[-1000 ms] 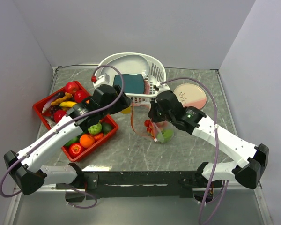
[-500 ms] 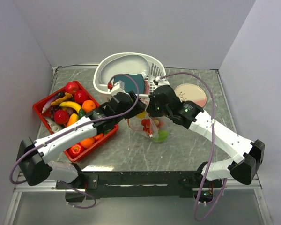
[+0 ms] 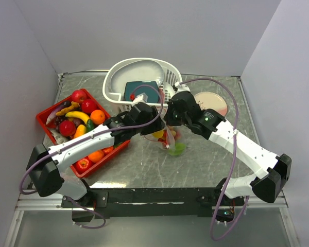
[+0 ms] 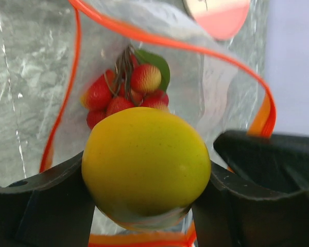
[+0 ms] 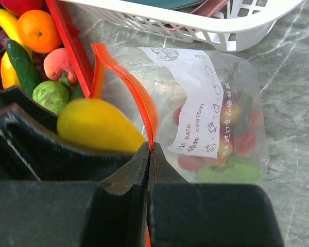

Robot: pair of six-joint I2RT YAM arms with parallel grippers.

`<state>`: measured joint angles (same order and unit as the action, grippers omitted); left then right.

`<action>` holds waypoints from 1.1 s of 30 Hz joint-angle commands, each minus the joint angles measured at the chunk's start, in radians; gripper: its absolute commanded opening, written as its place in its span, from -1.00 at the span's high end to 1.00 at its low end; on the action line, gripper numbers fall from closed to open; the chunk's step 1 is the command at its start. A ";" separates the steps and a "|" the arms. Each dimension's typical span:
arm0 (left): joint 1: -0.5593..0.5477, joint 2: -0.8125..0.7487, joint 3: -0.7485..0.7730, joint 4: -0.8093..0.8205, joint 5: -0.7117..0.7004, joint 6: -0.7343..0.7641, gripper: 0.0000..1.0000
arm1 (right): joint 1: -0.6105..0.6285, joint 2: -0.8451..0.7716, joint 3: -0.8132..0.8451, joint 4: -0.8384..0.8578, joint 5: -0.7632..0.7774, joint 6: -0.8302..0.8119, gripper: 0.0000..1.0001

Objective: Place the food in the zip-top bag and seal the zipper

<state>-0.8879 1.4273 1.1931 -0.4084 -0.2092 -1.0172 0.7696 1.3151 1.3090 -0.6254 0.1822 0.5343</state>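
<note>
The left fingers (image 3: 155, 130) were clamped on either side of the yellow mango (image 4: 147, 159), holding it right at the open mouth of the zip-top bag (image 5: 211, 128). In the left wrist view the zipper (image 4: 144, 36) looped around the fruit: one run arched across the top of the frame and another showed just below the mango at the bottom edge. The red lychee bunch (image 4: 126, 92) lay deeper in the bag, straight beyond the mango. So the opening sat directly ahead of and below the left fingers, and letting go looked likely to drop the fruit inside.

The right fingers (image 5: 149, 154) were pressed together on the orange strip, pinching one lip and holding the bag up off the table (image 3: 144, 164). In the right wrist view that lip ran from upper left down to the pinch at bottom centre, with the mango just left of it. The left arm was the one placed to deliver.

In the top view the bag hung at centre frame, with a green piece (image 3: 177, 149) at its bottom. A second before, the left fingers had been beside the bag, just right of the red tray (image 3: 46, 121); since then they had moved a little further right and down, while the right fingers had kept their pinch.
</note>
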 commanded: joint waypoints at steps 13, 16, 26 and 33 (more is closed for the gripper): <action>-0.003 -0.014 0.148 -0.176 0.042 0.088 -0.99 | -0.018 -0.030 -0.007 0.061 0.003 0.000 1.00; 0.001 -0.063 0.174 -0.243 -0.028 0.086 -0.86 | -0.018 -0.034 -0.014 0.062 0.000 -0.002 1.00; 0.222 -0.309 -0.032 -0.478 -0.248 -0.015 -0.57 | -0.016 -0.063 -0.076 0.098 -0.039 -0.017 1.00; 0.409 -0.277 -0.197 -0.444 -0.242 0.014 -0.41 | -0.016 -0.063 -0.094 0.108 -0.066 -0.034 1.00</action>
<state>-0.5076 1.1019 1.0504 -0.8265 -0.4210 -1.0027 0.7582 1.2842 1.2293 -0.5640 0.1326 0.5236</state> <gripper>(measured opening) 0.713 0.011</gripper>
